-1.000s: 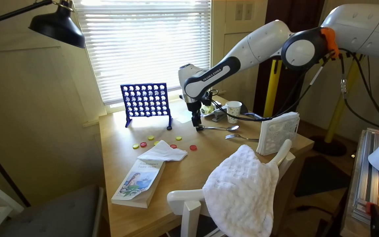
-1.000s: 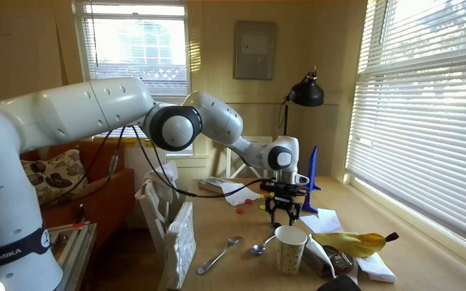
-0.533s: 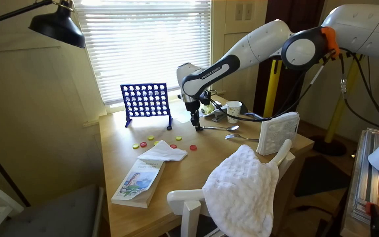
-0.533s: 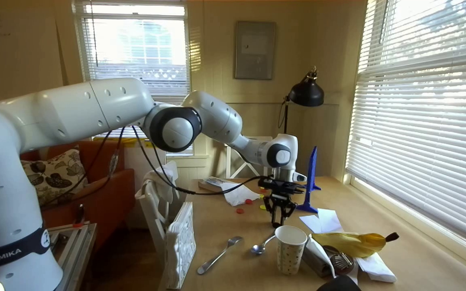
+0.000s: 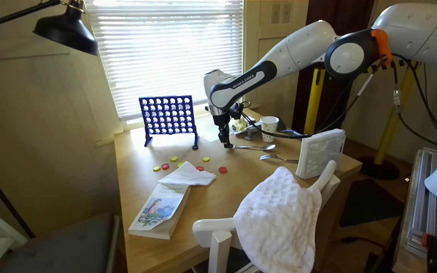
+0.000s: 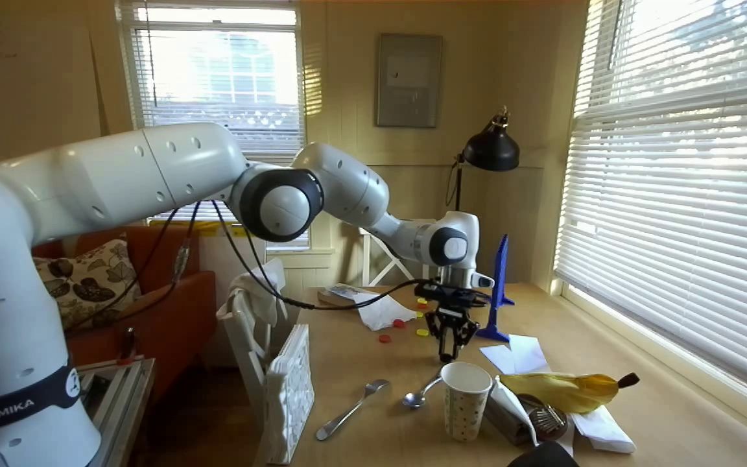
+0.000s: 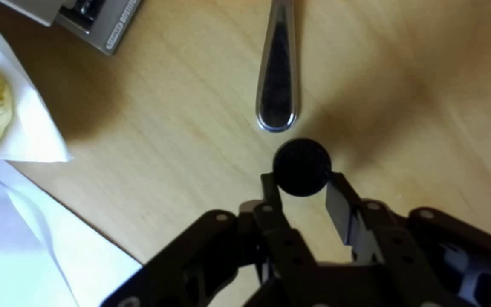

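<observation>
Since your fingertips (image 7: pixel 270 189) pinch the black disc (image 7: pixel 301 165) by opposite edges, treat it as light, stiff and probably a little slick; its material is hard to tell. Keep the hold across its full diameter, with modest pressure, because a grip nearer one side would likely let it pivot or slip out. It sits just off the handle end of the spoon (image 7: pixel 277 81), seemingly a little above the table (image 7: pixel 177 140). Compared with a second ago, when the gripper (image 6: pixel 447 355) stood wider around the disc, your fingers have closed in and the disc has risen slightly with them.
</observation>
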`<action>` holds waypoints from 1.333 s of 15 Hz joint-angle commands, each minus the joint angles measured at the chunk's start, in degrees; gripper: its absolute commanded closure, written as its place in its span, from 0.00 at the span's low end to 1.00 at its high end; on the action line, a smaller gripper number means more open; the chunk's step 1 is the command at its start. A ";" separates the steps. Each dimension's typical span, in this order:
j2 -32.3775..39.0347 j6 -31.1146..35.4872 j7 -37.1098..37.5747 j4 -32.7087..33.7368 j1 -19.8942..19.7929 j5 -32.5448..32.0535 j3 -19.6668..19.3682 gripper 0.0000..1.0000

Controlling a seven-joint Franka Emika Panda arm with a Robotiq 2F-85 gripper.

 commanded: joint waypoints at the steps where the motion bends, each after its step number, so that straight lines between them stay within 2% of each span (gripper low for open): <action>1: -5.07 3.27 4.41 -5.07 0.92 -0.51 -0.94 0.92; 2: -6.19 3.82 6.26 -6.09 1.09 -0.36 -1.20 0.92; 3: -7.79 0.91 9.88 -7.05 1.61 -0.38 -2.22 0.92; 5: -11.39 -0.92 16.33 -10.32 2.22 -0.63 -3.92 0.92; 7: -17.30 -1.43 22.35 -16.54 2.57 -0.12 -5.01 0.92; 12: -28.12 -3.99 36.15 -27.32 2.50 1.60 -6.21 0.92; 15: -33.64 -0.18 40.71 -34.59 -0.36 4.80 -5.83 0.92; 16: -35.25 1.19 36.84 -37.16 -2.07 5.73 -5.07 0.92; 17: -29.60 -2.67 38.14 -28.21 0.38 3.22 -6.19 0.67; 20: -32.88 -0.67 37.18 -33.25 -1.70 4.63 -6.08 0.67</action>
